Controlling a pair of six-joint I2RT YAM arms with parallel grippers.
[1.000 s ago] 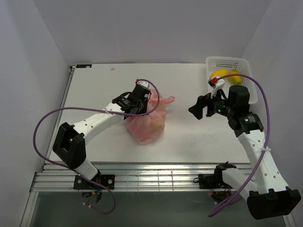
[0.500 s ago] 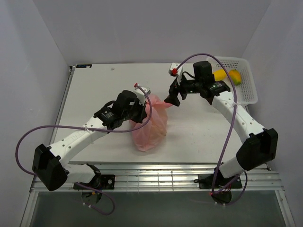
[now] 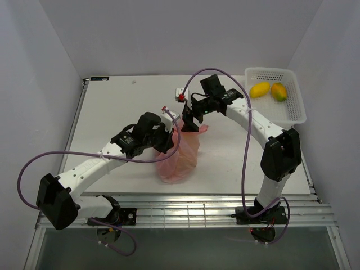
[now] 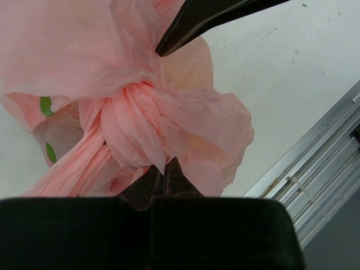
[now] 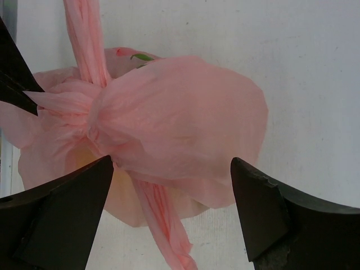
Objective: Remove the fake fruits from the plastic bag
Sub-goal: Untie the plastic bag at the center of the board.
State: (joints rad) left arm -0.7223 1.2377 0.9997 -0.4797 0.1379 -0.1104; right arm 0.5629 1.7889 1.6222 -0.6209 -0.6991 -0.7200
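- The bag (image 3: 180,160) sits well left of the basket (image 3: 298,115) and is tied shut, so no fruit shows plainly through the pink film.
- The left gripper (image 4: 163,173) is on the bag's side away from the basket. Its jaws look pinched together on a fold just under the knot (image 4: 138,90), I'd guess to hold the neck taut.
- The right gripper (image 5: 171,163) comes in from the basket side. Its jaws are wide apart, straddling the puffed top beside the knot and not touching it, which looks like lining up to pull the tie loose.
- The bag's long axis runs from the knotted end, which points up, to the heavy belly sagging below it.
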